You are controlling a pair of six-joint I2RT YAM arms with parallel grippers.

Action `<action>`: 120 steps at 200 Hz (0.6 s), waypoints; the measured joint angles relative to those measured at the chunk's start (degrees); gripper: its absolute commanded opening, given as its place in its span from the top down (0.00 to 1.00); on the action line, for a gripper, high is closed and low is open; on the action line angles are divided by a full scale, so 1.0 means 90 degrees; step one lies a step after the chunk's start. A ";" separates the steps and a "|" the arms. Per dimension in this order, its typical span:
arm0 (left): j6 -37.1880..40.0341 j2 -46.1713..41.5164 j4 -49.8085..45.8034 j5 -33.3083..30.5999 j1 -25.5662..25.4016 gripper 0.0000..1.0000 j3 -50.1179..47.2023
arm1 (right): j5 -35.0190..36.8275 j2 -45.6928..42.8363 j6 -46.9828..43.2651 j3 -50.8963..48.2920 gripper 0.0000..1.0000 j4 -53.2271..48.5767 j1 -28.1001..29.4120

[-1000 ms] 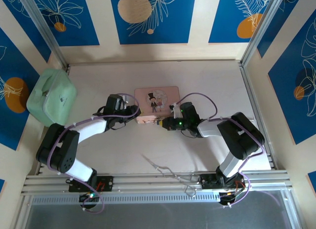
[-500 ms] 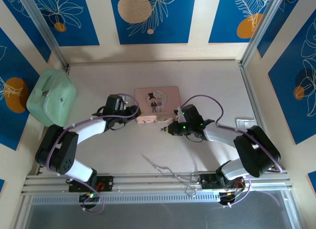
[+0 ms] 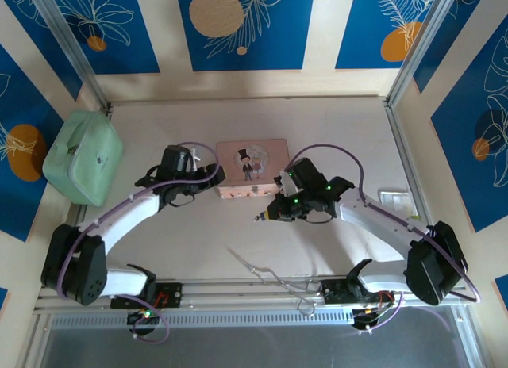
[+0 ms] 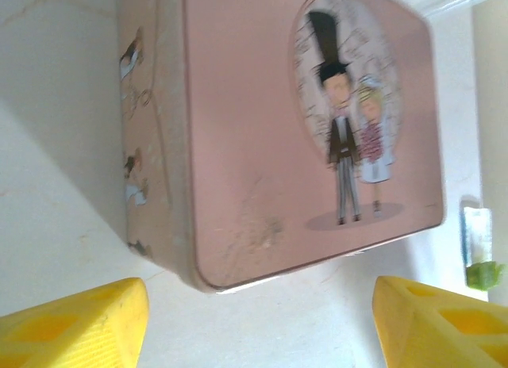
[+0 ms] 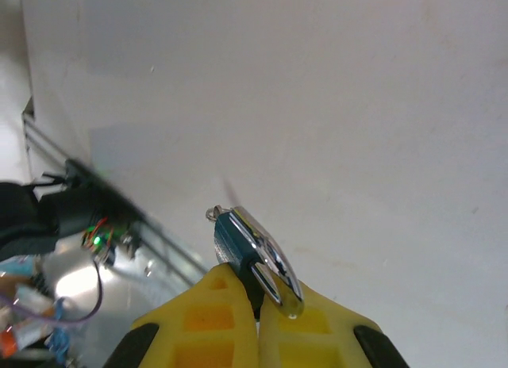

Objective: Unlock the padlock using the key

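Observation:
My right gripper [image 5: 258, 293] is shut on the padlock [image 5: 250, 253], a tiny lock with a blue body and a silvery shackle. A small metal loop [image 5: 212, 213] sticks out of the lock's far end; I cannot tell whether it belongs to the key. From above, the right gripper [image 3: 264, 216] hangs over bare table just in front of the pink tin [image 3: 252, 168]. My left gripper [image 3: 213, 180] is open at the tin's front left corner. In the left wrist view its yellow fingers [image 4: 79, 328] stand wide apart with only table between them, short of the tin [image 4: 278, 130].
A long thin wire tool [image 3: 262, 269] lies near the front rail. A mint green pouch [image 3: 82, 156] sits at the far left. A small pale packet [image 3: 394, 200] lies at the right edge. The enclosure walls close in the table on three sides.
The right gripper has drawn back from the tin's front edge toward the near side, carrying the padlock. The left gripper has pulled back a little to the left.

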 measured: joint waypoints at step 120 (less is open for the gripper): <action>0.0418 -0.0763 -0.0542 -0.0029 0.0000 0.32 -0.0185 | -0.0767 0.2365 -0.0194 0.0792 1.00 -0.0308 0.0670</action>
